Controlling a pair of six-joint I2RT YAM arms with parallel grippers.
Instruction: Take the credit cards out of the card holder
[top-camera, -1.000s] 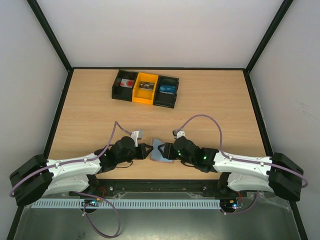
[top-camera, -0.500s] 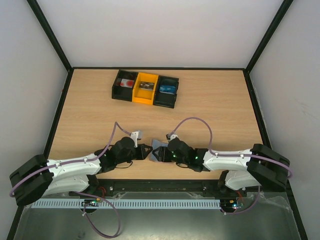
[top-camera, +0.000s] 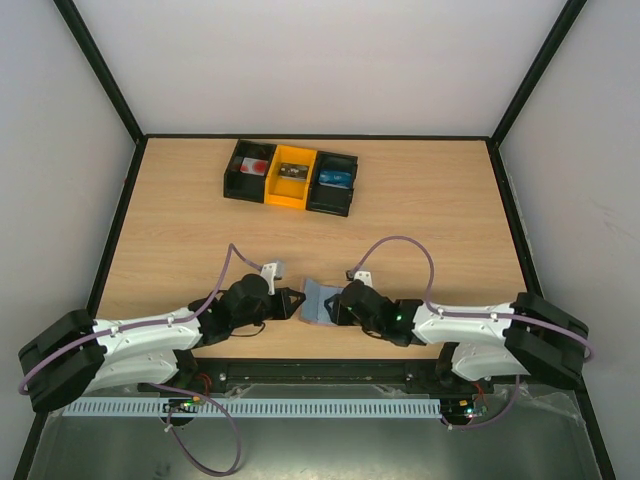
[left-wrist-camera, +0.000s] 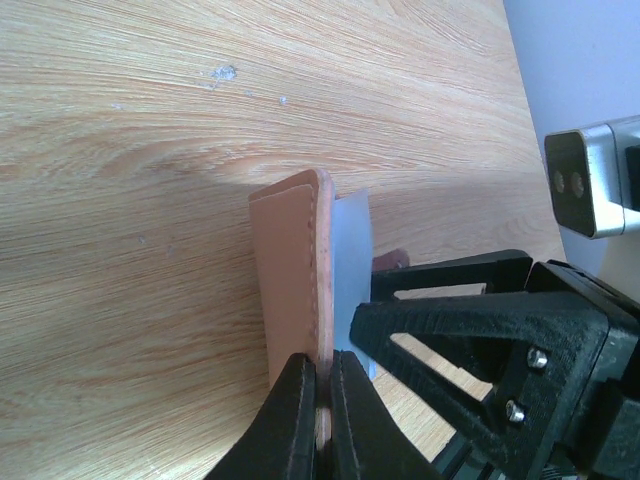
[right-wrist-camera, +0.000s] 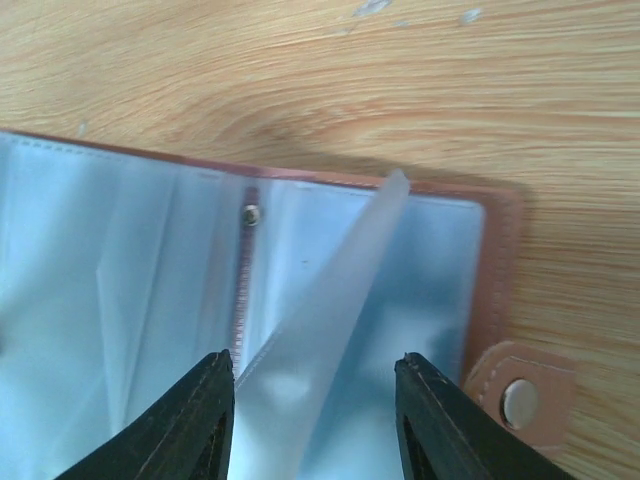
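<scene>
Bins first, since they sit at the far side of the table (top-camera: 430, 220). From the left it's a black bin (top-camera: 231, 176) with something red and white inside, an orange bin (top-camera: 285, 201) touching it, and a second black bin (top-camera: 329, 209) with something blue in it. All three are well apart from the arms.

Down at the near edge, the left arm (top-camera: 150, 335) reaches in low toward the middle. The left claw (top-camera: 297, 300) is squeezed together on the brown edge of the card holder (top-camera: 315, 298). In the left wrist view both fingers are pinched tight on that stitched leather rim, and the cover's tan outside faces left.

The holder itself is near the front edge of the table, roughly centred, right between the two claws. It's lying open with the grey-blue plastic pockets facing up. I honestly can't tell from these shots whether any credit cards are sitting in the pockets.

The right claw (top-camera: 333, 306) comes in from the other side, over the open holder. In the right wrist view its fingers (right-wrist-camera: 195, 425) stand apart, and one translucent sleeve (right-wrist-camera: 335, 285) stands up at a slant in the gap between them. I don't see the sleeve being gripped. A small brown snap tab (right-wrist-camera: 518, 393) sticks out past the holder's rim, just right of the right-hand finger. The right arm (top-camera: 480, 325) stretches back toward its base at the lower right.
</scene>
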